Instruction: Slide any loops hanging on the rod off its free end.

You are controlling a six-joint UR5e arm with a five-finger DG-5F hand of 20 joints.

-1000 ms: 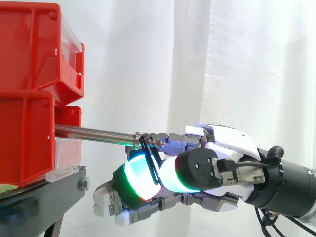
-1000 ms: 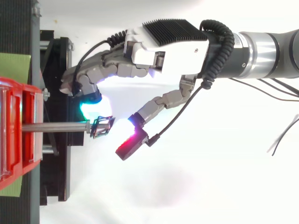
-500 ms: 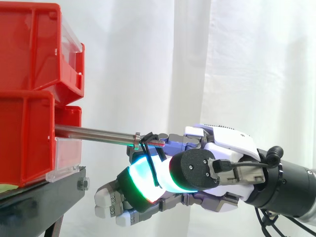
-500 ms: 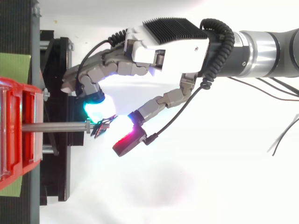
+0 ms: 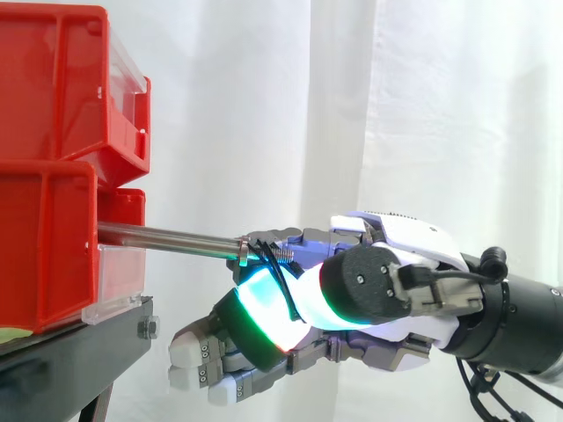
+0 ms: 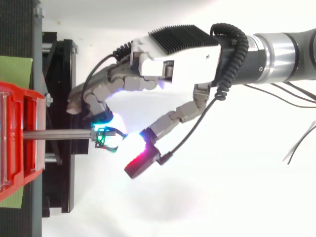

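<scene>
With the black loop (image 5: 274, 272) hanging at the threaded free end of the rod (image 5: 167, 236) against the hand (image 5: 378, 294), whose hold on it we cannot tell, we should pull straight outward along the rod, avoiding snags on the threads.

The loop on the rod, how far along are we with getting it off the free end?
Done so far: the black loop sits out at the threaded free end of the rod, well away from the red bins. In hand: the hand is right at that tip, beside the loop. Left: the loop hangs on the rod, not yet off; a short slide past the end would probably finish it.
</scene>
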